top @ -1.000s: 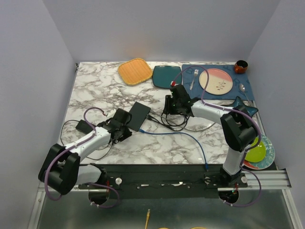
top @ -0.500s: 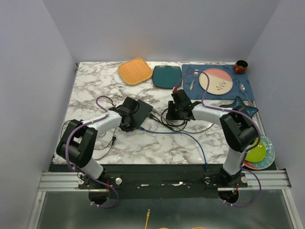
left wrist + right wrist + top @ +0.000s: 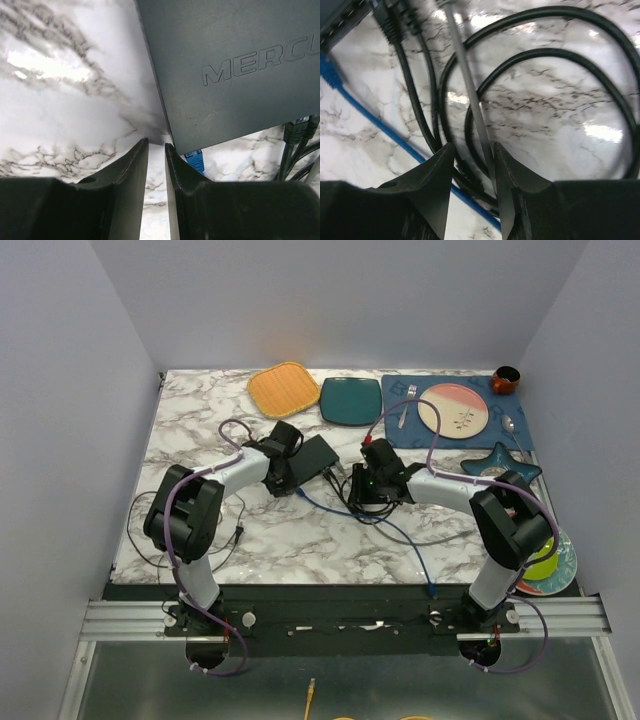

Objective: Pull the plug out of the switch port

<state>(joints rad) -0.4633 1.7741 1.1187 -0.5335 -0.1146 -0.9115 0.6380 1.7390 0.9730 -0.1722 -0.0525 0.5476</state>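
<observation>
Switch [image 3: 318,453]: flat matte-black slab with raised lettering on top, lying askew on the desk [image 3: 190,430], glossy veined marble, around mid-width and nearer the far edge. A blue plug [image 3: 195,161] sits at its port edge, with black plugs [image 3: 297,131] beside it.

Your left end effector [image 3: 156,145]: released, wedge-shaped fingers a narrow slit apart, tips just short of the switch's corner, gripping nothing.

Your right end effector [image 3: 472,145]: released, standing wider than the thin grey cable [image 3: 465,85] running between its fingers, above round black cable loops [image 3: 545,55].
</observation>
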